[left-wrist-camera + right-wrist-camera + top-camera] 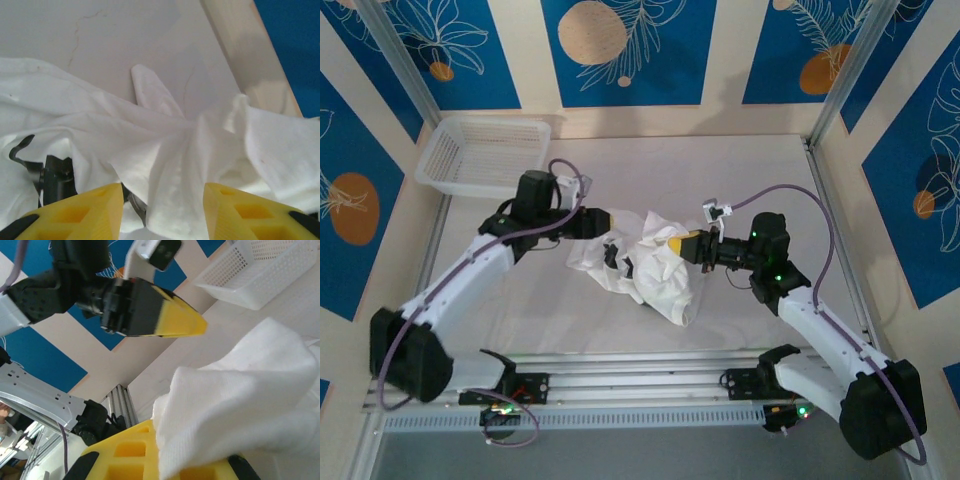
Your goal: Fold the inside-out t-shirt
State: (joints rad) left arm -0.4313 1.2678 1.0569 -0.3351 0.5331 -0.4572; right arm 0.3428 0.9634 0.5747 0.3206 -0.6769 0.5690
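The inside-out t-shirt [645,268] lies crumpled and white in the middle of the table, with dark patches showing among its folds. My left gripper [613,224] is at its upper left edge. In the left wrist view this left gripper [162,195] is open, its yellow fingers [85,210] standing apart with a ridge of the t-shirt [175,150] between them. My right gripper [676,243] is at the t-shirt's upper right and is shut on the cloth. In the right wrist view the t-shirt [240,405] spills out of the right gripper [170,465].
A white mesh basket [485,150] stands at the back left corner, also seen as the basket [255,270] in the right wrist view. An aluminium rail [650,380] runs along the near edge. Metal posts [840,80] and wall panels bound the white table [750,170].
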